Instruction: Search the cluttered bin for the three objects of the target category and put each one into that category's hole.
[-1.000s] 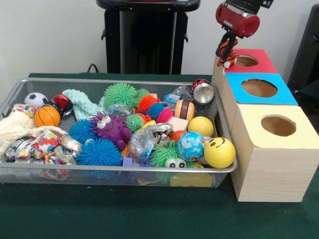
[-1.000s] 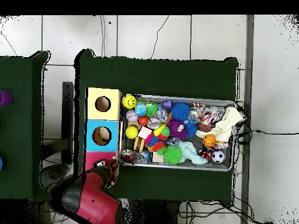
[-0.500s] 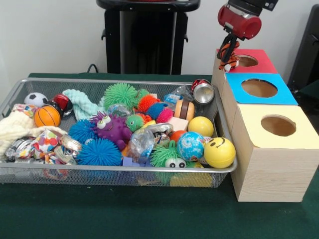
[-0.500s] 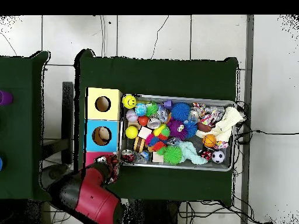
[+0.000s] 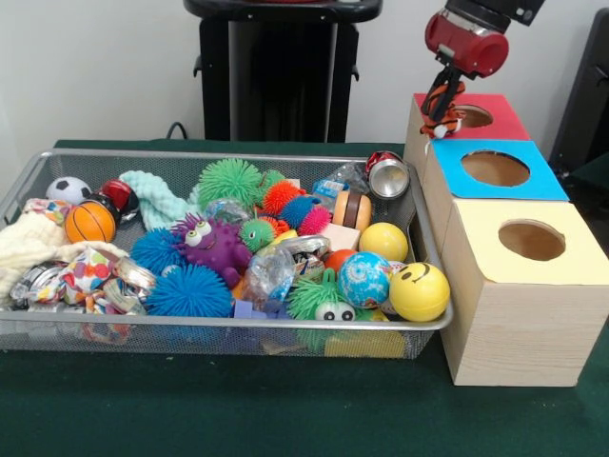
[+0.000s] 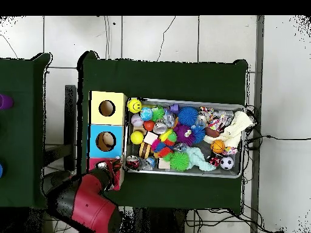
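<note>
While a wire mesh bin [image 5: 29, 181] full of toys sits on a dark green table [image 5: 285, 409], the red and black robot arm [image 5: 471, 38] reaches down at the upper right of the front view. Its gripper [image 5: 440, 107] has its fingers closed around a small orange, black and white striped toy [image 5: 438, 116], held over the near-left corner of the red-topped box [image 5: 495, 112], just beside that box's round hole [image 5: 470, 116]. Next in the row stand a blue-topped box [image 5: 495, 169] and a yellow-topped box [image 5: 528, 243], each with its own hole. Among the bin's clutter are a purple monster with big eyes [image 5: 211, 246], a yellow smiley ball [image 5: 419, 290], a small basketball [image 5: 89, 221], a soccer ball [image 5: 68, 189] and a green spiky ball [image 5: 228, 181]. From overhead, the arm covers most of the red box.
</note>
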### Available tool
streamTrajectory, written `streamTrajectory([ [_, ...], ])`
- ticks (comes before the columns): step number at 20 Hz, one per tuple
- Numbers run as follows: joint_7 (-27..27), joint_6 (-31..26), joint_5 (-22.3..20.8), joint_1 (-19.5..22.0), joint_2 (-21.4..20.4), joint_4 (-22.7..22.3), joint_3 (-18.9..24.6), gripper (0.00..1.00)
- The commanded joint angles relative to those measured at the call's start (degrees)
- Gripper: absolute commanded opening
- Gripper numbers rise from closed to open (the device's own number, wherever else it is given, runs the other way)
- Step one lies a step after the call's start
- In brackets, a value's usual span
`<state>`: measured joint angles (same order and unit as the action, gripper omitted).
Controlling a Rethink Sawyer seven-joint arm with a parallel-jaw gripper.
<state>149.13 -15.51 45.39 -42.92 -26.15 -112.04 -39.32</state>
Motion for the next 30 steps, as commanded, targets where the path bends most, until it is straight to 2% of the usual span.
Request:
streamTrajectory([
  [1,20.4,-8.4,2.8,-2.4,4.2,6.6,2.5,0.00],
  [9,20.2,-6.0,2.7,-3.2,2.3,3.2,4.8,0.00],
  [13,19.5,-4.7,2.6,-3.1,-0.2,0.6,5.5,0.00],
  [22,16.5,4.4,3.3,-0.5,-6.8,-8.5,11.2,0.00],
  [25,16.8,5.2,2.9,-0.9,-7.0,-9.4,11.5,0.00],
  [30,16.5,10.3,2.2,1.4,-8.8,-12.9,16.1,0.00],
])
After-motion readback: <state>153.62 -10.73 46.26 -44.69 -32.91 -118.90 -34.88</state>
